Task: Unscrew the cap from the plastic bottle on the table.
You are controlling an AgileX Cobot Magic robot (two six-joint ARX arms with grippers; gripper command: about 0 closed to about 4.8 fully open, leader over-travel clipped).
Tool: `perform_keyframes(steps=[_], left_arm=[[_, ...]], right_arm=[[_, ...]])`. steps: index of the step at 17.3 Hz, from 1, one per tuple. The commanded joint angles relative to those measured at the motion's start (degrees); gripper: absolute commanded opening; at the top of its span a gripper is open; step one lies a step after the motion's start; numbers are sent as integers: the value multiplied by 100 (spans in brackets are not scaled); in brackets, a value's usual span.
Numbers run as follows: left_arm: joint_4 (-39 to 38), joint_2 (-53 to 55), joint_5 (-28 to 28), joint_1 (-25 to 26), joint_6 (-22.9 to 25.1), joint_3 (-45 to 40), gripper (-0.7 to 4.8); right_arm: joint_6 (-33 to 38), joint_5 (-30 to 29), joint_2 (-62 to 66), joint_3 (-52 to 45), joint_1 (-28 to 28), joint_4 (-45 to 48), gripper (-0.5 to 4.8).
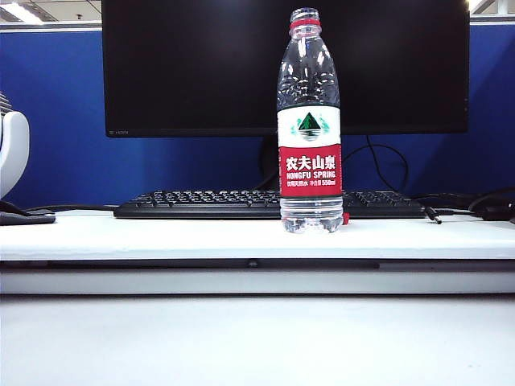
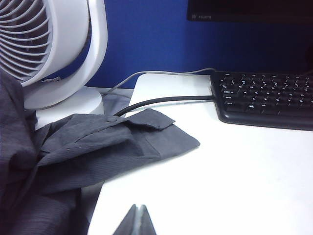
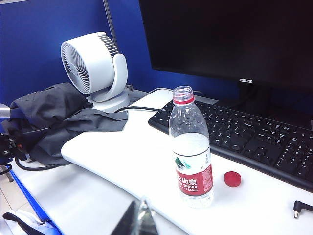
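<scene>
The plastic bottle (image 1: 310, 121) (image 3: 190, 149) stands upright on the table (image 1: 161, 233) (image 3: 122, 161) in front of the keyboard, its mouth open and only the thin red collar ring left on the neck. The red cap (image 3: 232, 178) lies on the table beside the bottle's base; in the exterior view just a red sliver of the cap (image 1: 346, 218) shows behind the bottle. My right gripper (image 3: 143, 201) is shut and empty, hanging short of the bottle. My left gripper (image 2: 138, 207) is shut and empty over the table's left part, away from the bottle. Neither gripper shows in the exterior view.
A black keyboard (image 1: 265, 203) (image 3: 244, 134) (image 2: 264, 98) and a dark monitor (image 1: 282, 64) stand behind the bottle. At the left are a white fan (image 3: 95, 66) (image 2: 49, 49), a grey garment (image 2: 98, 147) (image 3: 58, 117) over the table's edge, and cables (image 2: 166, 100). A plug tip (image 3: 301, 208) lies right.
</scene>
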Motion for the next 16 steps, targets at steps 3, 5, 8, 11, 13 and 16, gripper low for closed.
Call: perform_keyframes(steps=[3, 5, 8, 11, 13, 16], left_arm=[[50, -13, 31, 2, 44, 2, -2], [50, -13, 31, 2, 44, 2, -2], [52, -13, 35, 2, 44, 4, -2], [46, -13, 26, 2, 44, 2, -2], [50, -13, 28, 2, 44, 2, -2], [50, -13, 28, 2, 44, 2, -2]], right_arm=[[-498, 39, -210, -107, -656, 313, -6], [-612, 195, -328, -846, -1128, 1803, -6], [-136, 431, -463, -2356, -1375, 4588, -6], [-2, 1569, -487, -3467, -1375, 5219, -6], [9, 2337, -487, -4310, -1377, 5200, -6], [4, 2608, -549, -4704, -1373, 4765, -6]])
